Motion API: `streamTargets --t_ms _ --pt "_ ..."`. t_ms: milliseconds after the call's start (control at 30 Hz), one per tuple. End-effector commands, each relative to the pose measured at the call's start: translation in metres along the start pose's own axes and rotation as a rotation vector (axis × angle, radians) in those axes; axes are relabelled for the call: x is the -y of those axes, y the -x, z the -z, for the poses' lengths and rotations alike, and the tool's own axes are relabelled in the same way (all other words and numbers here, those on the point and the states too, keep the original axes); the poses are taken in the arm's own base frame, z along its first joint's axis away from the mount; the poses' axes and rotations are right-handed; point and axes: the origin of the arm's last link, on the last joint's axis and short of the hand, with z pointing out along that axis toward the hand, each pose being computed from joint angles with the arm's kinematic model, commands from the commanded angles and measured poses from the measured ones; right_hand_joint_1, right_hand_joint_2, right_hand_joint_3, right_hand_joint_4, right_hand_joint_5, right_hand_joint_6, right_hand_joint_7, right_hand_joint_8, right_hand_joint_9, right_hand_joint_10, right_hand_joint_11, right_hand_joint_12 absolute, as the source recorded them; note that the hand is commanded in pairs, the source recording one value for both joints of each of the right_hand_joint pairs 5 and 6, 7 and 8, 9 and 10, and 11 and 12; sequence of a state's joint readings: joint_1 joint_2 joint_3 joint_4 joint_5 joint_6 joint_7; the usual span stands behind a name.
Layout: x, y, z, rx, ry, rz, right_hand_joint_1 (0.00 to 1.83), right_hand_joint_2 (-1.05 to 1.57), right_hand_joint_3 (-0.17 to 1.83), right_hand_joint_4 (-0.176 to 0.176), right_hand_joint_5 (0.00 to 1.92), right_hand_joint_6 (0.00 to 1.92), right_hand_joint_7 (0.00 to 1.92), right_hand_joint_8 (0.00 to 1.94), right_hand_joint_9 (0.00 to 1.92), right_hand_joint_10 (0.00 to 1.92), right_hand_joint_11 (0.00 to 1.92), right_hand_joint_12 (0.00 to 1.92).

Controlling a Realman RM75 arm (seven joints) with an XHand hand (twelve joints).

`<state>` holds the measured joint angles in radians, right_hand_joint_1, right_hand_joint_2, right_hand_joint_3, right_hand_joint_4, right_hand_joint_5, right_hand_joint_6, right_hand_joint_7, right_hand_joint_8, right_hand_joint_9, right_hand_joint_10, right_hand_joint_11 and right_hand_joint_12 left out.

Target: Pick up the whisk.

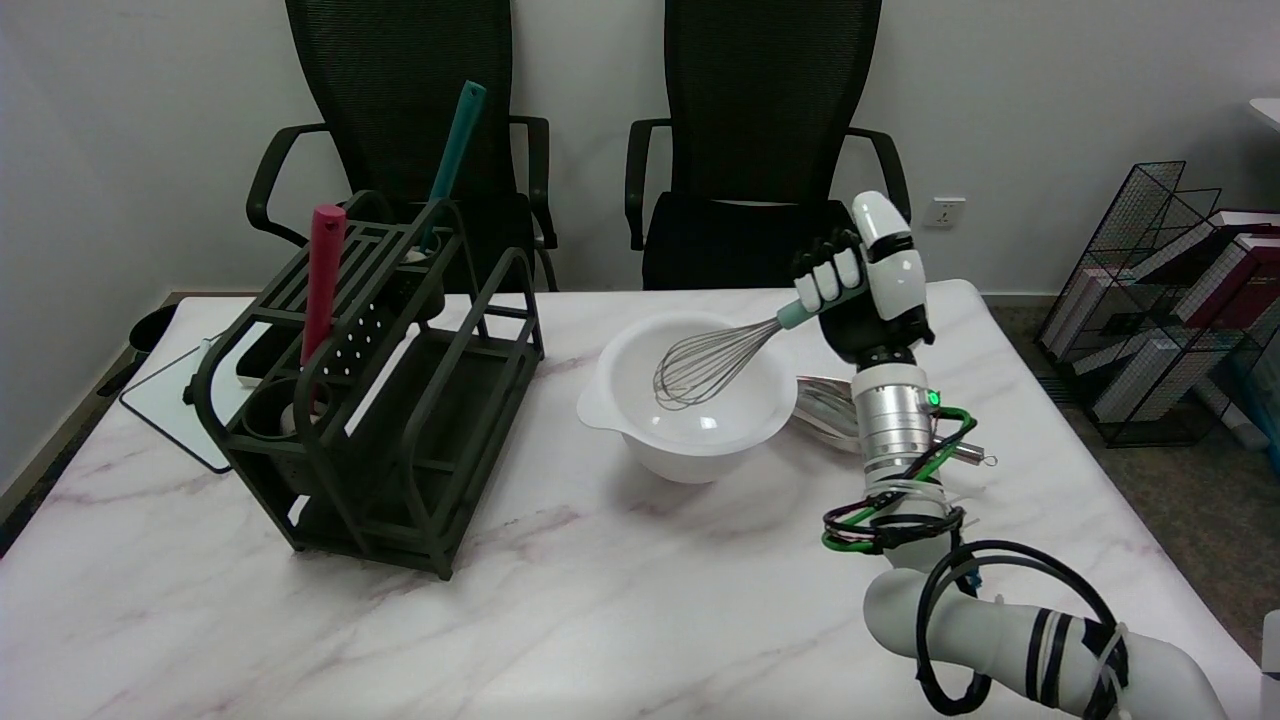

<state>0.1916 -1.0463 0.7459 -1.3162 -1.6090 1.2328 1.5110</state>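
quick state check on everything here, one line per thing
right hand: grips the whisk handle
whisk: held tilted, wire head above the bowl
white bowl: upright on the table
dark rack: upright
red utensil: upright in the rack
teal utensil: leaning in the rack

No text, label, brand, number or sign can be read anywhere in the head view. The books (1215, 290) in the wire rack (1150, 260) at the right show spines and covers, but any lettering on them is too small and blurred to make out. The utensils, the bowl and the robot's arm carry no legible marking.
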Motion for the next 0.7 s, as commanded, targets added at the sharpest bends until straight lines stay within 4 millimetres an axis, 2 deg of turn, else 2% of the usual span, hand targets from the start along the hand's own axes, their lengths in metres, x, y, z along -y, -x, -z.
streamTargets --t_ms 33,200,400,500,700 --pt "0.041 -0.031 0.012 -0.052 -0.112 -0.099 0.99 1.26 0.87 0.000 1.92 1.92 1.92 1.92 1.92 1.92 1.90 1.90" --pt "0.051 -0.058 0.025 -0.118 -0.139 -0.128 0.99 1.28 0.87 0.000 1.92 1.92 1.92 1.92 1.92 1.92 1.90 1.90" --pt "0.048 -0.077 0.029 -0.135 -0.126 -0.229 0.99 1.30 0.86 0.000 1.92 1.92 1.92 1.92 1.92 1.92 1.90 1.90" --pt "0.046 -0.083 0.023 -0.136 -0.099 -0.265 1.00 1.30 0.86 0.000 1.92 1.92 1.92 1.92 1.92 1.92 1.91 1.91" --pt "0.058 -0.085 0.005 -0.082 -0.092 -0.340 0.98 1.28 0.93 0.000 1.92 1.92 1.92 1.92 1.92 1.92 1.92 1.92"
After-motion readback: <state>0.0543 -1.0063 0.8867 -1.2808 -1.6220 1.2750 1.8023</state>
